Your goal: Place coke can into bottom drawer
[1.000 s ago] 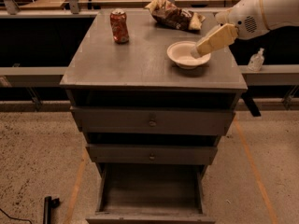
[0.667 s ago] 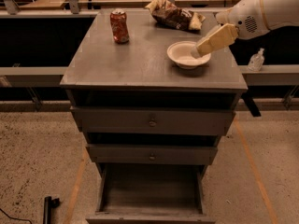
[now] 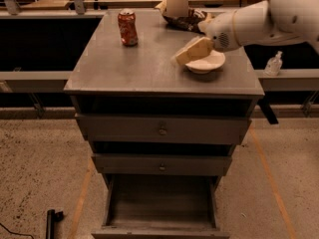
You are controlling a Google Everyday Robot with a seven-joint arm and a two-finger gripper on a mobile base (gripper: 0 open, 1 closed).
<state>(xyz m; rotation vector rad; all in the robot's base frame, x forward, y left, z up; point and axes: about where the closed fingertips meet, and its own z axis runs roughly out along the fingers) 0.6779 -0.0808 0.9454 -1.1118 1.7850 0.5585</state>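
The red coke can stands upright at the back left of the grey cabinet top. My gripper reaches in from the right on a white arm and hangs over the top, just left of the white bowl, well right of the can. It holds nothing I can see. The bottom drawer is pulled open at floor level, its grey inside showing nothing in it.
A brown chip bag lies at the back right of the top. Two shallower knobbed drawers are shut above the open one. A small clear bottle stands on a ledge to the right. A dark object lies on the floor at the left.
My gripper has moved left, from over the bowl's right side to past its left rim, toward the can. The can, bowl and drawer have not moved.
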